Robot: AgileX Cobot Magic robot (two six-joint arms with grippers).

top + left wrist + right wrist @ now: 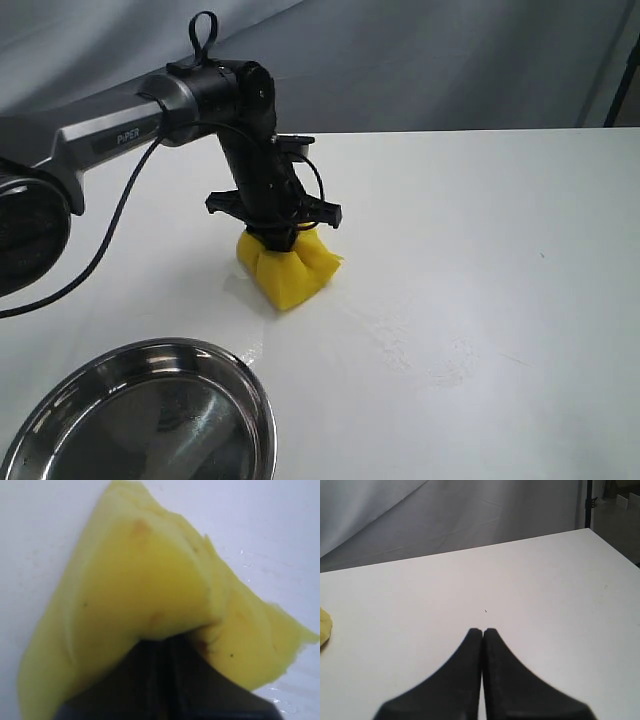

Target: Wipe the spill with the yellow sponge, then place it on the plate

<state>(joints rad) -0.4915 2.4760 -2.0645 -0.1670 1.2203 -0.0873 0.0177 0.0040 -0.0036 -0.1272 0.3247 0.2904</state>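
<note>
The yellow sponge (288,266) is squashed and folded on the white table, pinched from above by my left gripper (281,236), which is shut on it. In the left wrist view the sponge (150,595) fills most of the frame, with small amber stains on its foam, and the dark jaws bite into its middle. The spill does not show as a puddle; only a faint wet sheen (400,340) streaks the table right of the sponge. The shiny steel plate (262,395) lies at the near left. My right gripper (483,631) is shut and empty, out of the exterior view.
The white table (480,220) runs to a grey curtain (400,60) behind. A black cable (110,225) loops from the left arm over the table. An edge of the sponge (325,626) shows in the right wrist view.
</note>
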